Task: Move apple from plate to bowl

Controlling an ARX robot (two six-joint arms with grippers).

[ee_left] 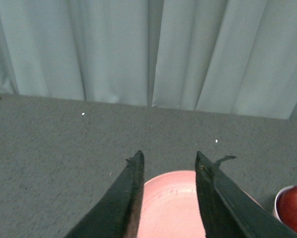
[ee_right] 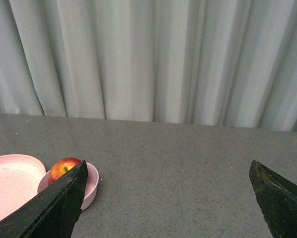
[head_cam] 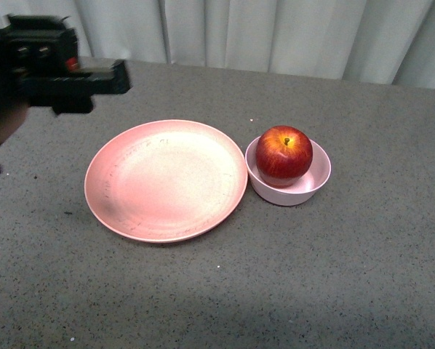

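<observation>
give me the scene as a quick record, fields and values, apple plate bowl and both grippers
apple: the apple sits in the bowl, stem up, nothing holding it
bowl: the bowl stands upright just right of the plate, rims close together
plate: the plate is bare, nothing on it
left gripper: the left gripper is open, holding nothing, raised to the left of the plate
right gripper: the right gripper is wide open, holding nothing, away from the dishes
surface: grey table
backdrop: pale curtain
task state: apple already in bowl
</observation>
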